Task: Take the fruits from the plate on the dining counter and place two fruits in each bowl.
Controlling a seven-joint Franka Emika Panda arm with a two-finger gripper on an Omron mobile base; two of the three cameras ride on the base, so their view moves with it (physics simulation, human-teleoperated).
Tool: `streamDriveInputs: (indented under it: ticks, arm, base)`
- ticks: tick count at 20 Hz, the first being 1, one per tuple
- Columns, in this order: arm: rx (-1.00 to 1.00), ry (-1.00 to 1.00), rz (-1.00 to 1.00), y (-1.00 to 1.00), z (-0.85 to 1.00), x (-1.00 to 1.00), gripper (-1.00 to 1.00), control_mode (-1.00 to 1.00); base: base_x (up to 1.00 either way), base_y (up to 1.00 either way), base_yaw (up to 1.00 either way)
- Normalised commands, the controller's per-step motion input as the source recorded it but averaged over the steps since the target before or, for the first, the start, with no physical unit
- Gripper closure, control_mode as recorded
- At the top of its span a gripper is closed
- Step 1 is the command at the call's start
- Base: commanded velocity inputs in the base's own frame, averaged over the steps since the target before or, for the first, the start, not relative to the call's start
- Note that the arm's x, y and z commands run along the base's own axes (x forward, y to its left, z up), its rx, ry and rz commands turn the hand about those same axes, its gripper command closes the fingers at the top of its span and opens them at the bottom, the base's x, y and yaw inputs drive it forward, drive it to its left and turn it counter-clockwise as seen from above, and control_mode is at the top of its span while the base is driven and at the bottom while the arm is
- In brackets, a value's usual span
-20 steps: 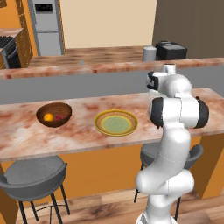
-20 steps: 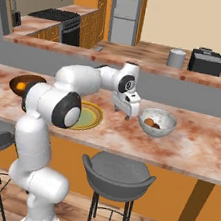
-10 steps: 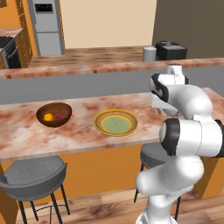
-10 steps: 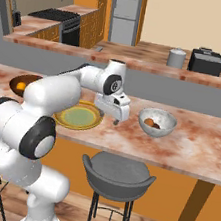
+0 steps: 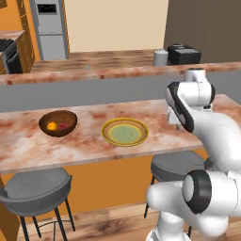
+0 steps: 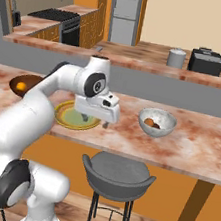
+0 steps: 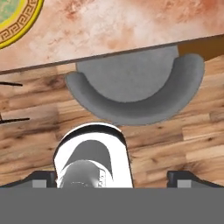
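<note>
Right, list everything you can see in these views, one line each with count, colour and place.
Dining counter: one, pinkish-brown marbled, across the middle.
Plate: one, yellow rim, pale green centre, on the dining counter, no fruit on it.
Wooden bowl: one, dark brown, beside the plate, holding an orange fruit and a pinkish-red fruit.
Stone bowl: one, pale grey, on the plate's other side, with brownish-orange fruit in it; count unclear.
Stools: two, grey, under the counter edge.
Back counter: one, marbled, behind.
Toaster: one, black, back counter.
Canister: one, grey, beside the toaster.
Fridge: one, grey, far wall.
Stove: one, dark.
Gripper: one, white, in front of the dining counter's near edge, fingers apart, holding nothing.
</note>
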Motion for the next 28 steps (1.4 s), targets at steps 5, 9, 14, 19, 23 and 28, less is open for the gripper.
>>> streamDriveInputs:
  ticks: [5,9,14,19,23,28]
  arm:
    - [0.0,-0.17,0.2,0.54,0.1,-0.56,-1.0,-1.0]
    - [0.0,-0.3,0.03,0.51,0.04,-0.54,-1.0,-1.0]
    - [0.0,-0.32,0.0,0.38,0.03,-0.62,-1.0,-1.0]
    - [0.0,-0.42,-0.01,0.24,0.01,-0.57,-1.0,-1.0]
    - [0.0,-0.32,0.0,0.06,0.09,-0.47,-1.0,-1.0]
    - [0.03,-0.32,0.0,-0.04,0.11,-0.45,-1.0,-1.0]
  base:
    - [0.0,0.0,0.0]
    - [0.0,0.0,0.0]
    - [0.0,0.0,0.0]
    - [0.0,0.0,0.0]
    - [0.0,0.0,0.0]
    - [0.0,0.0,0.0]
